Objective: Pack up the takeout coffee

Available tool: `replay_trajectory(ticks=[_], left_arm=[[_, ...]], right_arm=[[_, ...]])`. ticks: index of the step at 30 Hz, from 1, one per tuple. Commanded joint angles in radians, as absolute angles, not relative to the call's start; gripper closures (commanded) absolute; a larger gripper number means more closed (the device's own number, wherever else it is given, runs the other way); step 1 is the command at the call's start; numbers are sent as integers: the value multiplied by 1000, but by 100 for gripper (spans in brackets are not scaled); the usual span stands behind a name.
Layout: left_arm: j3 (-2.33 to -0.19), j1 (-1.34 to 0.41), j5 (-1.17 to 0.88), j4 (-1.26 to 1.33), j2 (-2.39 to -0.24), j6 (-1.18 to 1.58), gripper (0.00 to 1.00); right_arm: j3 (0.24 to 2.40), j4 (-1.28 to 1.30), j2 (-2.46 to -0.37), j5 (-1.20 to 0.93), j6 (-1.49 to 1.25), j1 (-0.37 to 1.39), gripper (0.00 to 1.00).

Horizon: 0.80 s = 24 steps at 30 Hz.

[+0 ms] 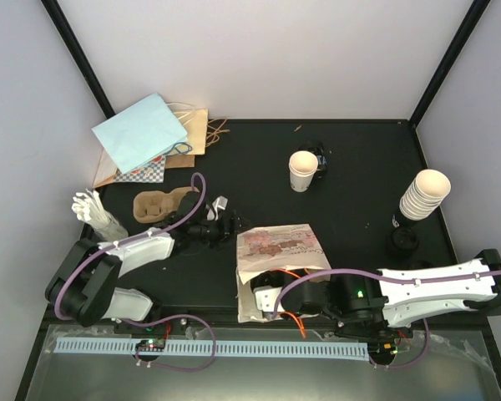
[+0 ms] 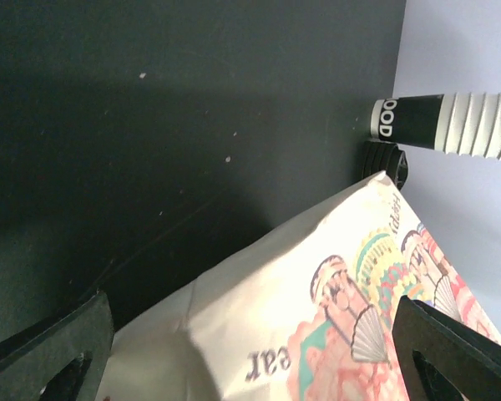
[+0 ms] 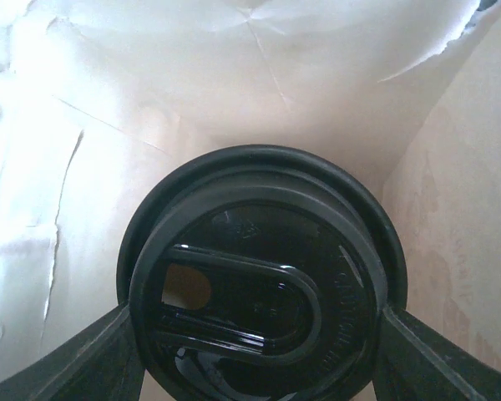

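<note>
The printed cream paper bag lies on its side in the middle of the table, its mouth toward the arms. My right gripper reaches into that mouth. In the right wrist view it is shut on a takeout coffee cup whose round black lid fills the space between the fingers, with the bag's pale inner walls all around. My left gripper is open beside the bag's far left corner. In the left wrist view it hangs over the bag's printed side, fingers wide apart.
A lidless cream cup stands at the back with a black lid beside it. A stack of cups and black lids stand right. A brown pulp tray, white sticks and spare bags lie left.
</note>
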State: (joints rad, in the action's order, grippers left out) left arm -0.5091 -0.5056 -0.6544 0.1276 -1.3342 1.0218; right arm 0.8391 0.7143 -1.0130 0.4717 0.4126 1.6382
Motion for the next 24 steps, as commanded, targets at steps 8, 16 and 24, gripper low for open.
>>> replay_trajectory(ticks=[8, 16, 24], left_arm=[[-610, -512, -704, 139, -1439, 955, 13], [-620, -533, -743, 147, -1507, 953, 24], [-646, -548, -777, 123, -1556, 936, 37]], right_arm=[[768, 721, -998, 416, 455, 1635, 57], [747, 673, -1035, 484, 497, 1605, 57], [742, 647, -1062, 514, 532, 1586, 57]])
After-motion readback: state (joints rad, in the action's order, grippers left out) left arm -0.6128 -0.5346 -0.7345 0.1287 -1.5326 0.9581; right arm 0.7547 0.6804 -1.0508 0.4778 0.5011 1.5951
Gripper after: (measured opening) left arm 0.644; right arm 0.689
